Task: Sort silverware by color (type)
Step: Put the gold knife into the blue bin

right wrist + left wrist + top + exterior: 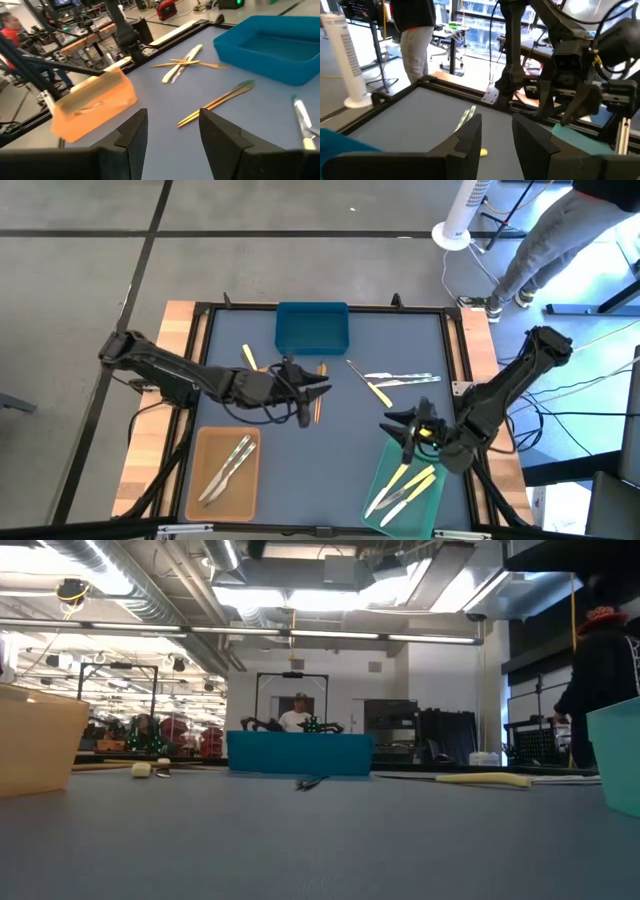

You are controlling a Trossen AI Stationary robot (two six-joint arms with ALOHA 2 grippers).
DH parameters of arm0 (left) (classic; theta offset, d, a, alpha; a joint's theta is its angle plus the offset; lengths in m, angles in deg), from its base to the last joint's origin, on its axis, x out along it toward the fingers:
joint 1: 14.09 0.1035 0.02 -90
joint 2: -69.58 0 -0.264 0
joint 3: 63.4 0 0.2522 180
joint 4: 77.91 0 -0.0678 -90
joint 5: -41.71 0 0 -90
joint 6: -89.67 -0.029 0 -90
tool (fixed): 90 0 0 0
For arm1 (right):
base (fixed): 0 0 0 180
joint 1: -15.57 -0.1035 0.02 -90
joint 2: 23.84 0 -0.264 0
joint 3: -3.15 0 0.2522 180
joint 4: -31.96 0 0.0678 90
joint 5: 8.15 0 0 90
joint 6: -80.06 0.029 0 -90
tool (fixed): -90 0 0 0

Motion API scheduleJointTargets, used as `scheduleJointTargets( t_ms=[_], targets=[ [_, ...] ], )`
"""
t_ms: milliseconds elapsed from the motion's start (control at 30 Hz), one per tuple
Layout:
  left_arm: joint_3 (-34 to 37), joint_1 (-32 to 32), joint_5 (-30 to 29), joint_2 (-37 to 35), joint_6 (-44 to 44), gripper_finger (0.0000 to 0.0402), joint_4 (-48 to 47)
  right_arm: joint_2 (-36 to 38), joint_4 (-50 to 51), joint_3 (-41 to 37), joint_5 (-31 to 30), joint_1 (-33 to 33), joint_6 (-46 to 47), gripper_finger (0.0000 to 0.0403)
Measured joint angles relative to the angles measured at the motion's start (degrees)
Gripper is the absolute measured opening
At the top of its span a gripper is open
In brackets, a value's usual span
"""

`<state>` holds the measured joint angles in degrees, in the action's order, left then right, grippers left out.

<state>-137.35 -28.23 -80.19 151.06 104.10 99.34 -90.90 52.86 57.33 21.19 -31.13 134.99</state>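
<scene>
While left fingers (470,140) gape, silverware (465,116) lies beyond.

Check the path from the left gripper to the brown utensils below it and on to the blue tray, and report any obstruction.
Nothing visible blocks it. The left gripper is open with nothing between its fingers, high above the brown utensils on the mat. Between them and the blue tray only bare mat shows. The right gripper is off by the green tray.

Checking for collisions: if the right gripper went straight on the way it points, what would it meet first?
Probably the left gripper just ahead of the open right gripper; the blue tray sits off to one side. Depth is uncertain.
</scene>
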Motion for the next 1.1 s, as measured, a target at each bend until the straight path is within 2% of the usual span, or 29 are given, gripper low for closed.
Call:
scheduleJointTargets(
  t_ms=[333, 600, 767, 1100],
  targets=[
    [0.0, 0.32, -0.58, -8.97, 0.29, 0.0103, -13.8, 2.24, 0.26, 0.0, 4.22, 7.72, -7.31, 0.0163],
    [0.0, 2.64, -0.65, -15.73, 4.32, 0.0103, -27.17, 2.24, 0.47, 0.0, 11.53, 13.27, -10.51, 0.0163],
    [0.0, 6.13, -0.56, -19.77, 12.61, 0.0103, -42.52, 2.24, 0.78, 0.0, 15.38, 15.9, -10.7, 0.0163],
    [0.0, 14.9, 0.05, -23.59, 26.98, 0.0103, -76.06, 2.22, 1.19, 0.0, 16.74, 17.62, -11.83, 0.0163]
  ],
)
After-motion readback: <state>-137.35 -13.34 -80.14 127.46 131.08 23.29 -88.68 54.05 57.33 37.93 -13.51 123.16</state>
